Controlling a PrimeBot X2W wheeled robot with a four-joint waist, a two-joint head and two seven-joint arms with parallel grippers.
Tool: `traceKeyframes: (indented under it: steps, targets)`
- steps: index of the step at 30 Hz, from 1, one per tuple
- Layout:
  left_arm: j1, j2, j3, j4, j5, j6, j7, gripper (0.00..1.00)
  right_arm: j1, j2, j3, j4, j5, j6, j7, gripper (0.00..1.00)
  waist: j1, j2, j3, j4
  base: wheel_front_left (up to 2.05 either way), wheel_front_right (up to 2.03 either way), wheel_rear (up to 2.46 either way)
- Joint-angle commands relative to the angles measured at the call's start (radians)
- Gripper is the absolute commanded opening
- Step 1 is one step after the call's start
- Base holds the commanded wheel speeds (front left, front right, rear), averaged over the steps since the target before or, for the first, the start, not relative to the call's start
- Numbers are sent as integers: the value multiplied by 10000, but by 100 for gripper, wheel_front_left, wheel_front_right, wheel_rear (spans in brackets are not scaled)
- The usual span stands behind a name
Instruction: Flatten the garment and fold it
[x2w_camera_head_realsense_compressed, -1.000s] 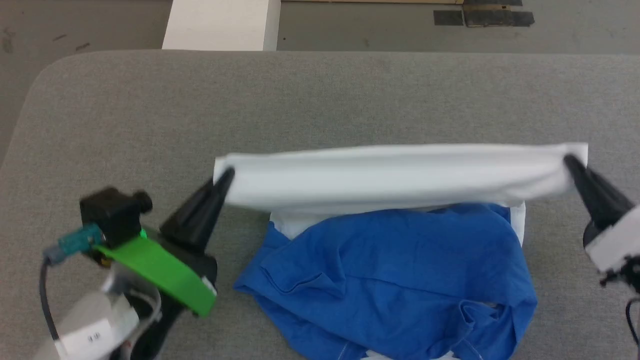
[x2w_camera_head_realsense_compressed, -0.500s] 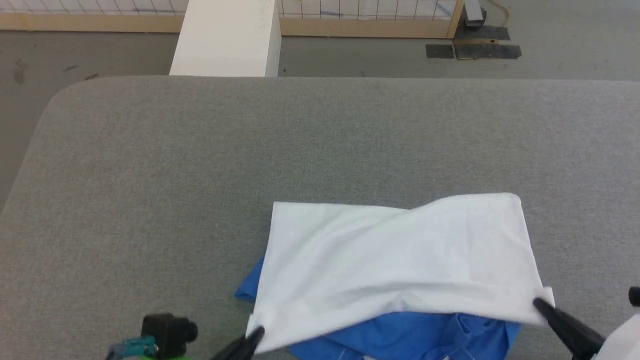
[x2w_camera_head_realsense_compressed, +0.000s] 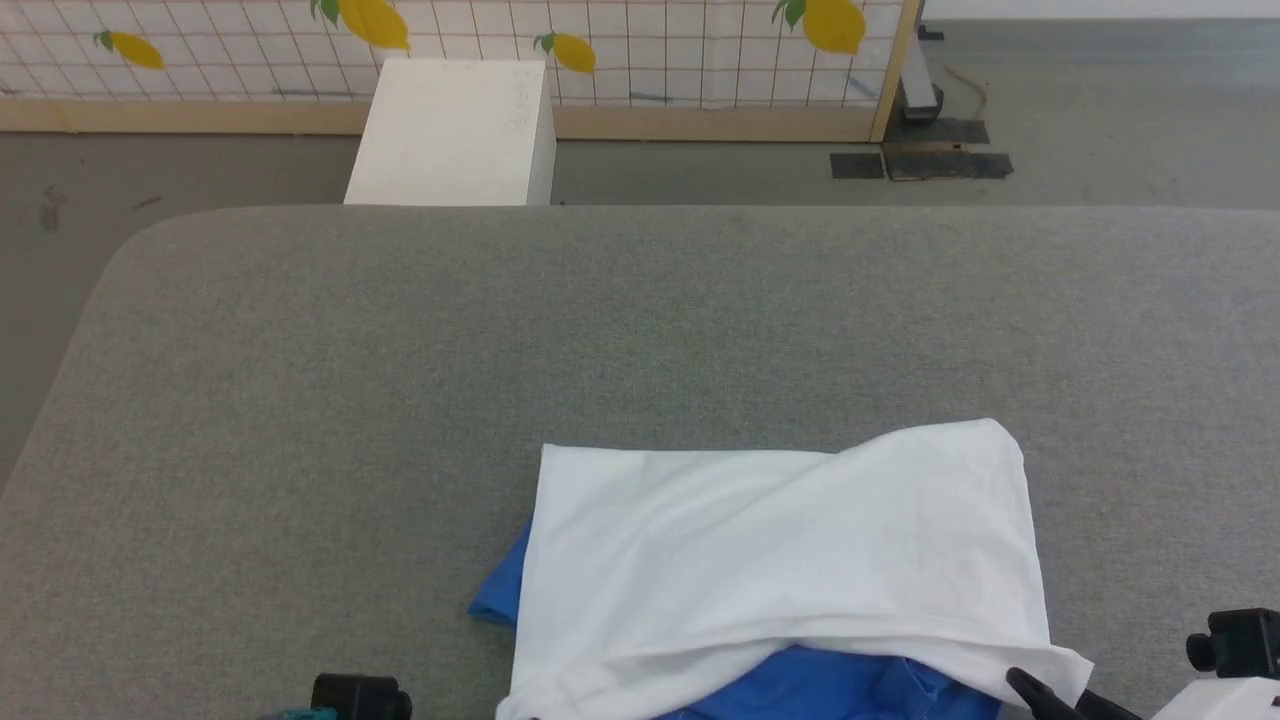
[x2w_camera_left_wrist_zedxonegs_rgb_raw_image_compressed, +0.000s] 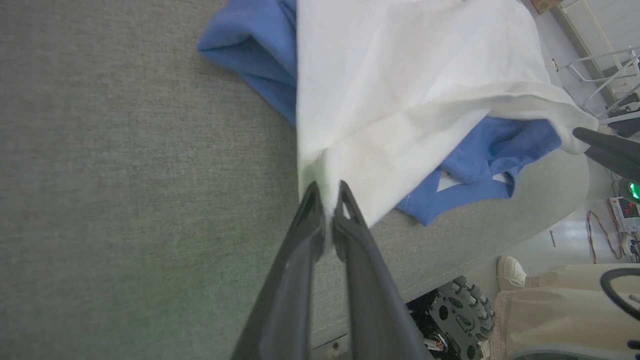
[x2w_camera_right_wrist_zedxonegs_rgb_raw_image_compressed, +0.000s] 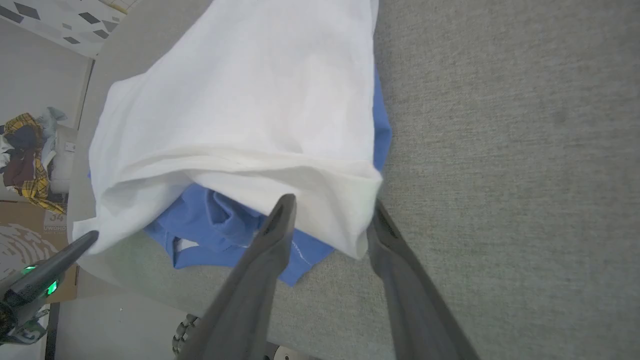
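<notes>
While the head camera has tilted upward since a second ago, bringing a tiled panel with lemon prints and more of a white box on the floor into view beyond the grey table, the real change is in the garment. A second ago its white hem was stretched taut in the air between the two grippers, with the blue sleeves bunched in the open below it. Now the white layer lies folded over toward the robot at the table's near edge, covering most of the blue, which peeks out along the left side and under the near hem. The left gripper is clamped with its fingers almost together, a corner of white cloth pinched between their tips. The right gripper, which was pinched on the opposite corner earlier, has parted its fingers wide; the white hem corner sags loose between them, and neither finger presses on it. In the left wrist view a person's shoe and pale trouser leg show beside the table.
</notes>
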Motion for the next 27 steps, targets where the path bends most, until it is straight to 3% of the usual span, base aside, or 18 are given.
traceKeyframes:
  steps: [1,10,16,21,23,27]
  targets:
    - [-172,-95,26,62,-59,-73,-70,100,-77,12,41,24,-65,-13,-97,100,1,0,-147,-39,0,0,0]
    - [-23,-194,789,-745,-299,222,-876,100,140,-114,-603,-1082,249,-13,183,100,1,0,-201,24,0,0,0]
    - [-367,-811,2148,-1375,1385,1249,-3618,100,-222,276,-1511,-1997,-265,-13,-582,100,1,0,-12,122,0,0,0]
    - [-617,-1824,3356,-1653,3369,1941,-4006,100,-564,468,-1362,-1613,-814,-13,-1022,100,1,0,86,163,0,0,0]
    - [-573,-2404,3900,-1886,4371,2035,-4012,100,-745,516,-1267,-1338,-929,-13,-1099,100,1,0,148,162,0,0,0]
    - [-226,-3207,4214,-1752,5805,1763,-4015,100,-1130,507,-1197,-667,-1167,-13,-1104,100,1,0,318,223,0,0,0]
